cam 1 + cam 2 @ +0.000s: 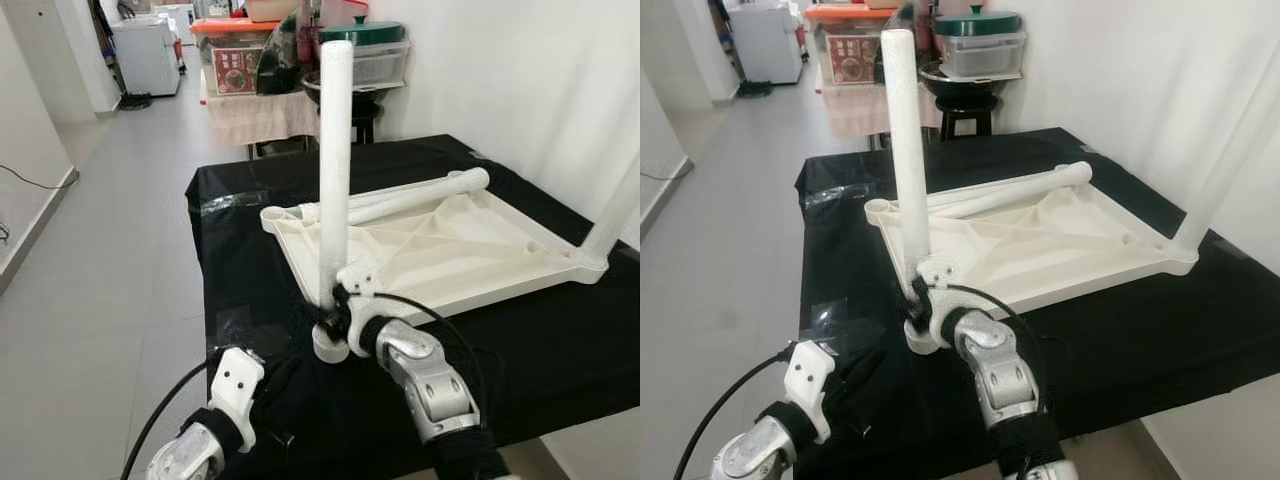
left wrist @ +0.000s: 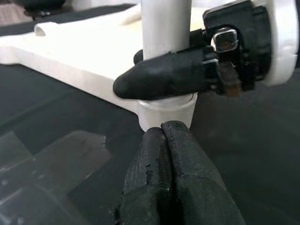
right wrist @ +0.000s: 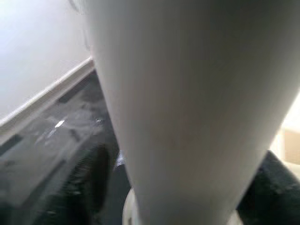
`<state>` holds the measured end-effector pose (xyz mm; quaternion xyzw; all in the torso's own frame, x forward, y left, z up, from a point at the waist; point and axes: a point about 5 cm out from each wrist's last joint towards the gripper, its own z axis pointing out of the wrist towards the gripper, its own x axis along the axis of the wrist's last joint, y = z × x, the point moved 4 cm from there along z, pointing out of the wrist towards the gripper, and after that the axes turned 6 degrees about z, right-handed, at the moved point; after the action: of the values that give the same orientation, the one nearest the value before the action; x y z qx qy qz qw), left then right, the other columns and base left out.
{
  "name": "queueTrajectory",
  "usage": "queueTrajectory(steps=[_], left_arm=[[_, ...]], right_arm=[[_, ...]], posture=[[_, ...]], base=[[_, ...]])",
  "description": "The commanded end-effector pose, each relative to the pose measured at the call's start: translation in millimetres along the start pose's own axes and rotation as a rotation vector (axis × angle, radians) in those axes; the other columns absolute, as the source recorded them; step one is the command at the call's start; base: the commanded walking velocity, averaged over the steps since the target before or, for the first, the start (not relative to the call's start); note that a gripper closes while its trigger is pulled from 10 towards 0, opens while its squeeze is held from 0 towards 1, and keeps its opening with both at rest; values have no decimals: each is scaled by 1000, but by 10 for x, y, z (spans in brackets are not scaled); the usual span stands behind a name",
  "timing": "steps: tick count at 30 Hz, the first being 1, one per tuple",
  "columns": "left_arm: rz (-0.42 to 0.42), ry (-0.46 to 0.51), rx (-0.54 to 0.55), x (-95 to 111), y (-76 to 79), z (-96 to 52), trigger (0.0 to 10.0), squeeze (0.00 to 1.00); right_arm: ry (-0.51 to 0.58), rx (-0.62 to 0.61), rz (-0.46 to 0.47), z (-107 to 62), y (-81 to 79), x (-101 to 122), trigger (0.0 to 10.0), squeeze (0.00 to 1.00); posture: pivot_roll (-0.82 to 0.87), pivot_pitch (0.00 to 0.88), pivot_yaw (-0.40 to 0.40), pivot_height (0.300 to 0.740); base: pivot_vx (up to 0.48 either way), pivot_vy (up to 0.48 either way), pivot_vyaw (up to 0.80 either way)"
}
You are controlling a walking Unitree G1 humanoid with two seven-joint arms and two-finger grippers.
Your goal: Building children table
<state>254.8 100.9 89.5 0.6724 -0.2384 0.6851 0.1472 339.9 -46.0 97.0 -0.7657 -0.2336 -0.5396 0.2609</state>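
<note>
Left eye view: we see the white tabletop (image 1: 450, 250) lying upside down on the black-draped worktop (image 1: 560, 350), one leg (image 1: 335, 170) standing upright in the near corner socket (image 1: 328, 342). A second leg (image 1: 410, 198) lies loose across the tabletop, and a third (image 1: 615, 215) already stands in the far right corner.

Our right claw (image 1: 338, 300) is clenched around the upright leg low down, just above the socket; in the left wrist view its black fingers (image 2: 159, 77) wrap the leg right over the socket collar. Our left claw (image 2: 168, 140) is pressed shut on nothing, its tip resting on the worktop just beside the socket.

Judged step: seating this leg. To do it well we should keep the leg plumb, press straight down along its axis, and twist only if the socket is threaded, which we cannot tell. A low grip gives little leverage against tilt, so we watch the top of the leg for lean. The tabletop may slide on the cloth; the left claw could brace the corner.
</note>
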Motion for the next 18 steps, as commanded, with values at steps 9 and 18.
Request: queueTrajectory(steps=[9, 18], left_arm=[[-2, -10, -5, -26, 3, 31, 10000, 0], [2, -7, -4, -24, 38, 49, 10000, 0]], right_arm=[[46, 395, -174, 29, -13, 421, 10000, 0], [-100, 480, -240, 55, 124, 337, 7922, 0]], posture=[[12, 0, -28, 740], [33, 0, -43, 740]], base=[[0, 0, 0], [0, 0, 0]])
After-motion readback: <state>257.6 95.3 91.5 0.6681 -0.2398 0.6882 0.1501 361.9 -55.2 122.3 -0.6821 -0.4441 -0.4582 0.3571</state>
